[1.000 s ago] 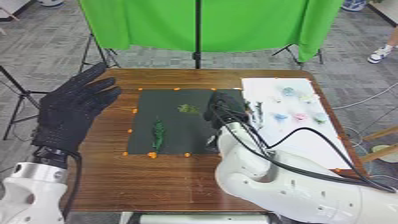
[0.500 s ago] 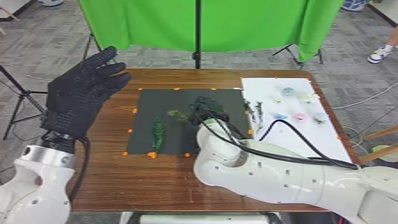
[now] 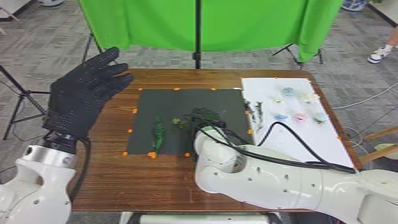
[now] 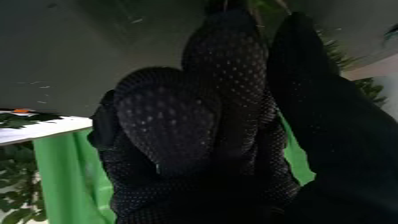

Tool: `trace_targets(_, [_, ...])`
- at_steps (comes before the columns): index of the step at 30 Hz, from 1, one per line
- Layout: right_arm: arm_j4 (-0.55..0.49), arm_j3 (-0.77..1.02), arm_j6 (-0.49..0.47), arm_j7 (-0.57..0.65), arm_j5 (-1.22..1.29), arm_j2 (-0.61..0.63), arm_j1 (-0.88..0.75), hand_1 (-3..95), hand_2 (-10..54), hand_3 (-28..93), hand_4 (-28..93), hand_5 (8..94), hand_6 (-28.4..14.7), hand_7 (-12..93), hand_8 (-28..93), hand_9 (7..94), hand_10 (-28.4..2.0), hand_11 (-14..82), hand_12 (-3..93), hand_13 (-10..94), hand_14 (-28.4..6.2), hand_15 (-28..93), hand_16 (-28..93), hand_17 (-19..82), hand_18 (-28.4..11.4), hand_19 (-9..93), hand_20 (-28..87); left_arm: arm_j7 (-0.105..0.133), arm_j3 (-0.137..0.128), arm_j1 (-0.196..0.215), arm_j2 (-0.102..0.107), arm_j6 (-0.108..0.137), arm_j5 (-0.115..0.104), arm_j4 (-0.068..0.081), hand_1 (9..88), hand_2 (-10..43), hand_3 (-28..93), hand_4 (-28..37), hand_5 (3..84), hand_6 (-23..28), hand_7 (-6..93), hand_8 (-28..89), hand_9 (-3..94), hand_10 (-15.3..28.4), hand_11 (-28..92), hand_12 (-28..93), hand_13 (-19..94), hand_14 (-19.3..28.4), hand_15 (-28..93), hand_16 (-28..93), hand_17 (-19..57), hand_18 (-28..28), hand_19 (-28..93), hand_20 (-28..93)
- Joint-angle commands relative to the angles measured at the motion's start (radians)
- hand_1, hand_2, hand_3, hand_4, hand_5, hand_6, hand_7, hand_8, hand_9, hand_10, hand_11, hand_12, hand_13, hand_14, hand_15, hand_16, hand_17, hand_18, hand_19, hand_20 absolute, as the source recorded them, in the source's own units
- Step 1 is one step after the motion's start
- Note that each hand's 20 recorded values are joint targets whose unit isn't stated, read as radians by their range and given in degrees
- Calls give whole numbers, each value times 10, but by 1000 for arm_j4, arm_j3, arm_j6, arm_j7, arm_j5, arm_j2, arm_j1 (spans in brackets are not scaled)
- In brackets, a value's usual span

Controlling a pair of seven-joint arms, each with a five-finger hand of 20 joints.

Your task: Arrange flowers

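While our left hand (image 3: 84,97) is hanging raised above the left side of the brown wooden bench (image 3: 169,185), its fingers spread loosely and holding nothing, our right hand (image 3: 209,117) is working over the dark mat (image 3: 173,97). In the right wrist view, we are seeing that right hand (image 4: 169,120) curling its fingers towards the thumb, pinching a small green sprig (image 3: 179,122) whose foliage is poking out past the glove. To the left of it, a long leafy green sprig (image 3: 159,134) is lying lengthwise on the mat. On our right, the white sheet (image 3: 306,145) is bearing small artificial flowers: a pale blue flower (image 3: 288,92) is sitting farther off, while a pink flower (image 3: 299,117) is resting nearer to us. Slender stems (image 3: 258,112) are lying along the sheet's left side, and bits of orange tape (image 3: 152,155) are marking the mat's edges.
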Motion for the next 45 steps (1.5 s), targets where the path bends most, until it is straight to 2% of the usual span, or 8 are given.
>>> trace_targets(1, [-28,0,-50,-15,8,-18,-4,462,-95,709,-267,937,-8,210,59,937,-106,452,145,935,-67,606,205,479,-246,932,285,-2,4,-3,2,-11,-4,6,234,72,767,-225,371,105,152,-97,327,218,266,108,239,284,496,-89,-101,284,595,63])
trace_targets(11, [-51,4,-42,-23,-1,-21,-12,431,-95,724,-258,937,0,238,3,937,-108,475,136,937,-69,621,195,480,-249,932,285,-8,7,-3,0,-2,-6,7,235,74,767,-224,371,105,152,-97,328,218,267,108,239,284,497,-90,-101,284,595,62])
trace_targets(14, [-45,-7,-27,-11,7,-19,6,399,-68,731,-247,937,4,270,-129,937,-109,480,134,937,-69,628,188,482,-250,932,285,-17,7,-5,-4,-2,-3,7,235,74,768,-223,371,105,152,-97,327,218,268,108,239,284,497,-90,-101,284,595,62])
trace_targets(19, [-50,2,-28,-16,15,-17,1,391,-40,732,-249,937,9,301,-135,937,-107,498,129,937,-73,643,181,487,-253,932,291,-10,8,-3,2,5,-8,6,236,74,768,-222,371,106,152,-97,328,219,267,108,239,284,498,-90,-101,284,596,61])
trace_targets(24, [-66,0,-39,-14,2,-12,-6,390,-33,735,-246,937,10,337,-147,937,-105,517,119,937,-76,663,166,491,-254,932,294,-26,3,0,-11,5,-4,4,237,75,767,-222,371,105,153,-98,328,219,268,108,239,284,497,-91,-101,284,596,61])
trace_targets(30, [-118,51,-66,-33,-72,27,-45,382,-29,735,-240,937,12,355,-151,937,-104,531,114,937,-77,680,155,493,-255,932,295,-44,-36,57,-33,26,-2,-20,236,75,768,-222,371,105,154,-98,327,218,268,108,239,284,499,-90,-101,284,596,61])
trace_targets(35, [-169,120,-51,-41,-173,118,-85,374,-39,731,-236,937,10,331,-155,937,-108,516,116,937,-72,669,155,490,-255,932,292,-32,-59,102,-38,46,-7,-33,236,75,769,-222,371,105,154,-99,328,219,269,108,239,284,499,-91,-101,284,597,61])
trace_targets(45, [-186,331,125,-1,-199,313,-189,356,-43,716,-224,921,-8,171,-107,937,-116,390,143,930,-71,566,198,451,-254,932,196,-12,-146,239,-57,64,-14,-65,234,73,769,-224,371,105,154,-98,326,218,267,107,239,284,500,-91,-101,284,597,60])
